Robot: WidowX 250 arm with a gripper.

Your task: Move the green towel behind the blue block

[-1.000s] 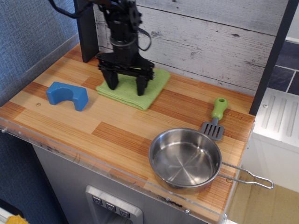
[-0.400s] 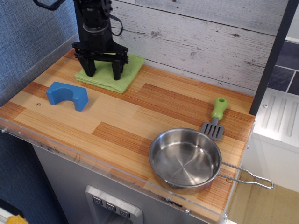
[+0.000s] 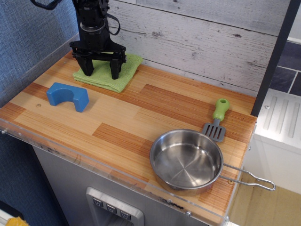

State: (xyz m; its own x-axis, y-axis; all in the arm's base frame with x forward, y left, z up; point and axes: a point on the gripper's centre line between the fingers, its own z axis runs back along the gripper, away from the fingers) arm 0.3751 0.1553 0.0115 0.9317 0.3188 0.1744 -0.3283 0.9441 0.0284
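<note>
Sliding: the green towel [image 3: 107, 71] has travelled left along the back of the desk [image 3: 141, 117] over the last second, from a spot well right of the blue block [image 3: 68, 96] to one just behind it and a touch to the right, near the plank wall [image 3: 197, 37].
Slowing: since the last glimpse the shift is only slight, so the drag looks to be ending.
Gripper: the gripper [image 3: 100, 69] points straight down, its two black fingers spread apart with their tips on the towel; it reads as pressing the cloth down, not pinching it, though whether any fold is caught I cannot tell.
Block: it sits untouched near the front left, arch cut-out facing the front edge, a strip of bare wood between it and the towel.
Task meaning: I judge the towel is at or very close to its goal; what is left is lifting off cleanly without dragging the cloth along.
Bystanders: steel pan [image 3: 186, 161] and green-handled spatula [image 3: 217, 120] sit at the right, well apart from the action.
Writing: no brand, label or readable text anywhere in view.
</note>
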